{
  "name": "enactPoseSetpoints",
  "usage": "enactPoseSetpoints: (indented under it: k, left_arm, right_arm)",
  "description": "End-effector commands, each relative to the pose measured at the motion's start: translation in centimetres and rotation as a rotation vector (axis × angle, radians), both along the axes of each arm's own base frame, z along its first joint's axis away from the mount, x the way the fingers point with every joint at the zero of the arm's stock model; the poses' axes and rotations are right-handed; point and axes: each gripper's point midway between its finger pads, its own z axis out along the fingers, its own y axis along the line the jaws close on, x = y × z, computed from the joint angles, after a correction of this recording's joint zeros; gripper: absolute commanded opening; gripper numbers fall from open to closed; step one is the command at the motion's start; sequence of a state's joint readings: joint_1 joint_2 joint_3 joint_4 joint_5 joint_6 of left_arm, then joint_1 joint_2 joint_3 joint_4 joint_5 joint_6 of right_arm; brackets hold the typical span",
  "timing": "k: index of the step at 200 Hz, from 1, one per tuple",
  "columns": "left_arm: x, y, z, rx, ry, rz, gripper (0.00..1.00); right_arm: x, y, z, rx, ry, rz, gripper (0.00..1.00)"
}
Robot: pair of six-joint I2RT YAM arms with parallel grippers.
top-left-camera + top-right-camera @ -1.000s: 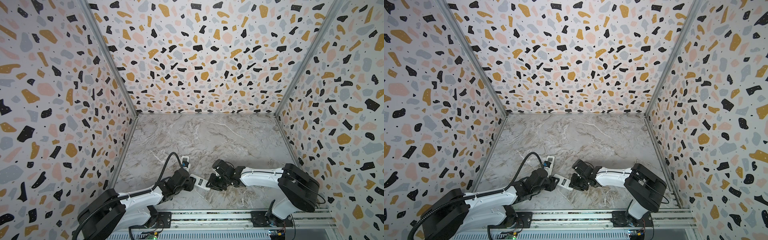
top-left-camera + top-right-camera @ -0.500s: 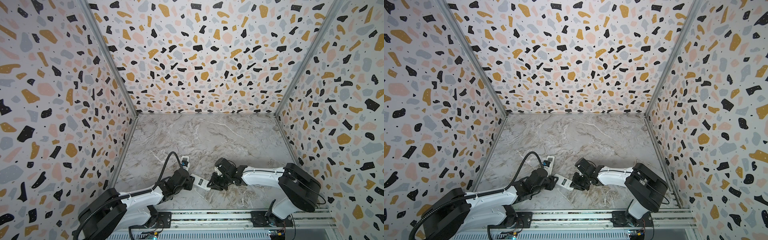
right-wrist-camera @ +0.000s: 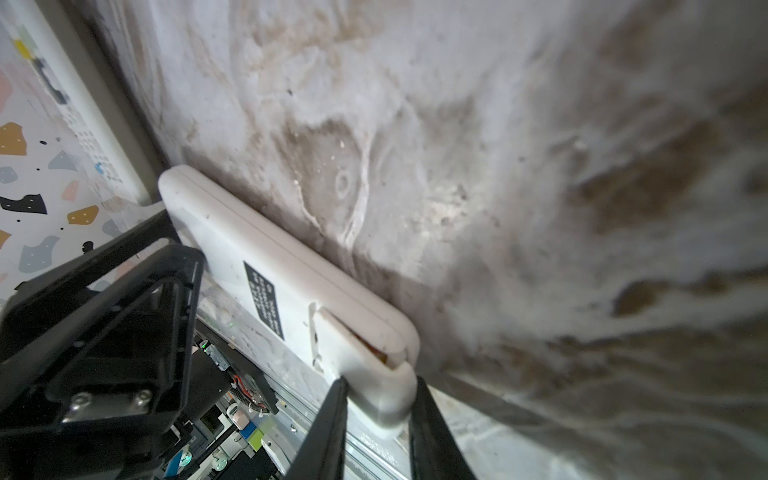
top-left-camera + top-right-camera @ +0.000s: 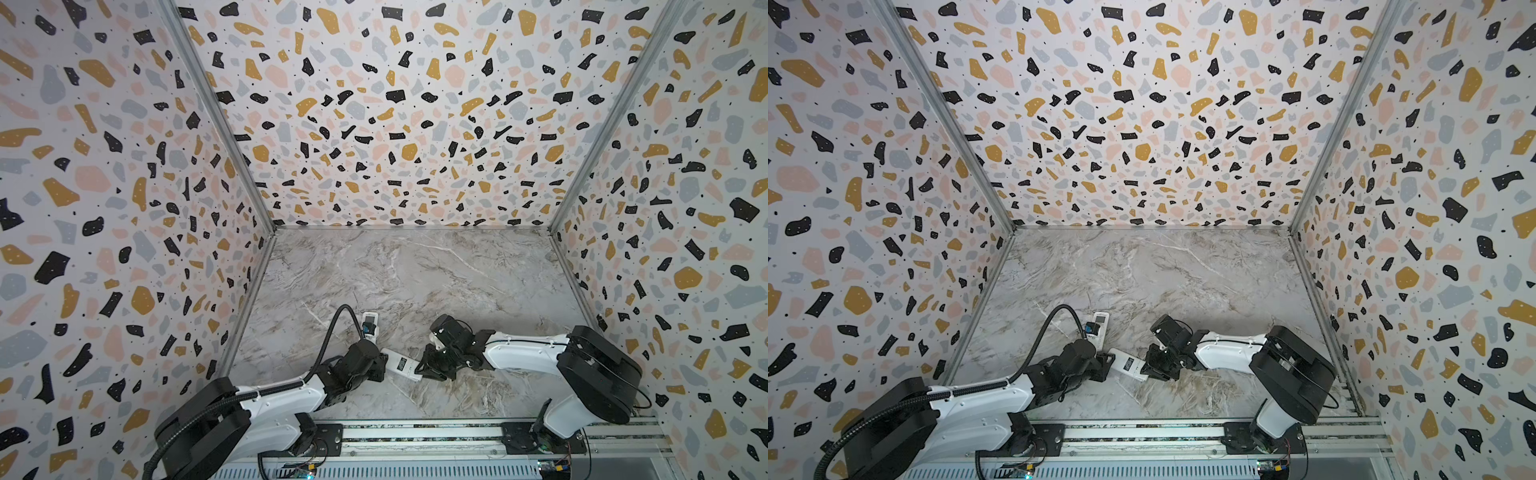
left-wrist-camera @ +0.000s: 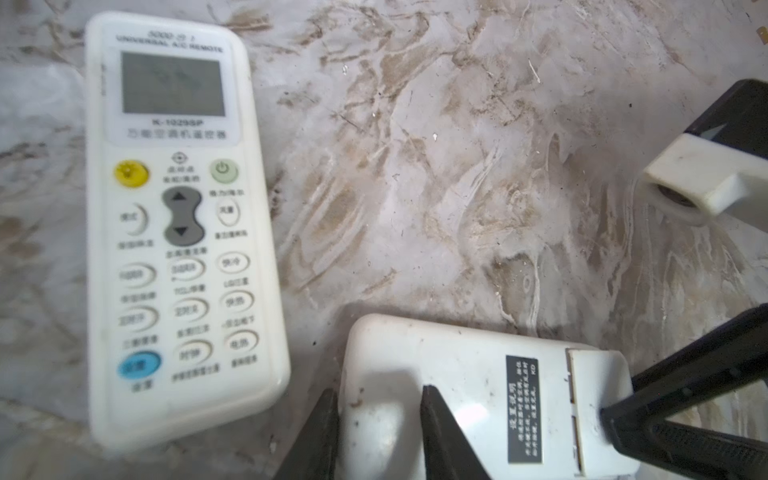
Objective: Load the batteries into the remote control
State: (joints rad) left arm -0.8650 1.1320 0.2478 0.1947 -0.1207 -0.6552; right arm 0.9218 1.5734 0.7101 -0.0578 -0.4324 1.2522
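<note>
Speckled walls (image 4: 395,124) stand round a grey marble desk (image 4: 415,282). Near its front edge the left jaws, nearly shut, pinch one end of the white remote control (image 4: 401,364), and the right jaws, just as narrow, pinch the end with the battery lid (image 3: 340,345), so the remote runs back-up, long-ways left to right, lid end a little nearer the front. A bit of orange (image 3: 379,354) peeks from the crack under that lid, maybe a battery, I cannot tell, and a second remote (image 5: 183,232) lies buttons-up close behind the left jaws.
</note>
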Motion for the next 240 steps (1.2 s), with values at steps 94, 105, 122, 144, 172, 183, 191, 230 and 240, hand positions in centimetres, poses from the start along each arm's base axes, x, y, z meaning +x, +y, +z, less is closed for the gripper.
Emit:
enactPoseSetpoints:
  k: [94,105,122,144,172,183,191,230,240]
  left_arm:
    - [-6.2,-3.2,-1.1,-0.068,0.156,-0.26,0.27]
    - [-6.3,-3.3,-1.1,-0.07,0.157,-0.267,0.27]
    - [-6.4,-3.3,-1.1,-0.07,0.16,-0.271,0.27]
    - [-6.6,-3.3,-1.0,-0.074,0.157,-0.274,0.26]
    - [-6.8,-3.5,-1.1,-0.076,0.159,-0.286,0.26]
    - [-6.9,-3.5,-1.0,-0.077,0.159,-0.29,0.25]
    - [-6.9,-3.5,-1.0,-0.079,0.157,-0.29,0.25]
    - [-7.0,-3.5,-1.0,-0.081,0.155,-0.294,0.24]
    - [-7.0,-3.5,-1.0,-0.081,0.156,-0.295,0.24]
  right_arm:
    - [0.9,2.0,0.0,-0.027,-0.046,0.02,0.26]
    - [0.8,2.2,-0.1,-0.029,-0.043,0.022,0.26]
    - [0.7,2.4,-0.2,-0.027,-0.039,0.021,0.24]
    - [0.7,2.7,0.0,-0.029,-0.043,0.019,0.25]
    - [1.0,3.2,0.1,-0.022,-0.05,0.015,0.29]
    - [1.0,3.4,0.2,-0.02,-0.053,0.019,0.3]
    - [1.0,3.4,0.2,-0.021,-0.055,0.019,0.31]
    - [0.7,3.0,-0.2,-0.036,-0.06,0.016,0.3]
    - [0.7,3.0,-0.3,-0.045,-0.062,0.027,0.3]
